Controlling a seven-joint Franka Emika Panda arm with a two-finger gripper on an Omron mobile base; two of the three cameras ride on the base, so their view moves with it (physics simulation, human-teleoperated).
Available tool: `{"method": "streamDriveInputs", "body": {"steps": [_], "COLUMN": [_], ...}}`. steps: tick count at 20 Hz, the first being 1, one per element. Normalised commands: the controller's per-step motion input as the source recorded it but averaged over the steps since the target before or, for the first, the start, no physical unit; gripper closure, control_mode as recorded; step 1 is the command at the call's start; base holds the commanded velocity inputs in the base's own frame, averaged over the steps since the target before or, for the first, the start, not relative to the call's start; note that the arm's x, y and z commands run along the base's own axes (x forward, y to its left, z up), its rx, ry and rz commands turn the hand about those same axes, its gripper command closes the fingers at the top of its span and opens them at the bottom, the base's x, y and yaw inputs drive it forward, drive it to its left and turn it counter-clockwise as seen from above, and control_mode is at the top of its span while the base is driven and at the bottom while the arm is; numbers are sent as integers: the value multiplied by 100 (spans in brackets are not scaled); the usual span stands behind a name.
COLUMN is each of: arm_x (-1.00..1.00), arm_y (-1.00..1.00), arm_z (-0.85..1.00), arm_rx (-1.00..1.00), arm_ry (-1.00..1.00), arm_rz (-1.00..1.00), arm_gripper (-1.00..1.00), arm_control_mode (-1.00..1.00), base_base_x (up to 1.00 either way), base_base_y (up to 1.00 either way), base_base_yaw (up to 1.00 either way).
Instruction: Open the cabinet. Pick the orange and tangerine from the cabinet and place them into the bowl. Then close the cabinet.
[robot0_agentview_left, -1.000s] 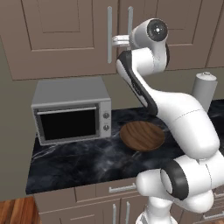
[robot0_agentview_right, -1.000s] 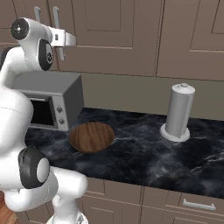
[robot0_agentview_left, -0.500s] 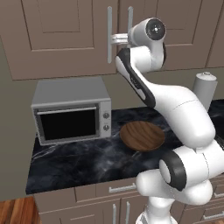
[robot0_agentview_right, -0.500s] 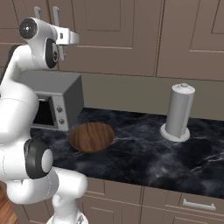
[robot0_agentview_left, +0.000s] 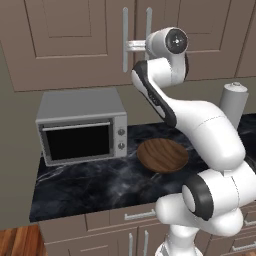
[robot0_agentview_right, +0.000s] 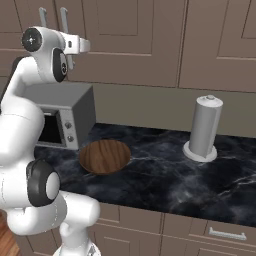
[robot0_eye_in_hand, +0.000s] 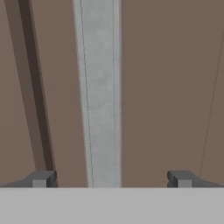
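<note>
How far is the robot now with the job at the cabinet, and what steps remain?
Nothing looks finished yet: the cabinet doors are shut and the wooden bowl is empty. In hand: the gripper is at a silver bar handle, jaws open on either side of it, not yet closed. Left: grip and pull the door, move the orange and tangerine into the bowl, then shut the cabinet.
</note>
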Motion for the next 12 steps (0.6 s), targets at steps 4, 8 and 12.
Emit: {"method": "streamDriveInputs", "body": {"steps": [4,8,12], "arm_x": [26,27,24], "arm_y": [0,0,0], "arm_z": [-16,-25,-25], "arm_rx": [0,0,0], "arm_ry": [0,-1,0], "arm_rz": [0,0,0], "arm_gripper": [-100,-100,100], "arm_control_mode": [-100,-100,-100], "base_base_x": [0,0,0], "base_base_y": [0,0,0], "base_base_yaw": [0,0,0]}}
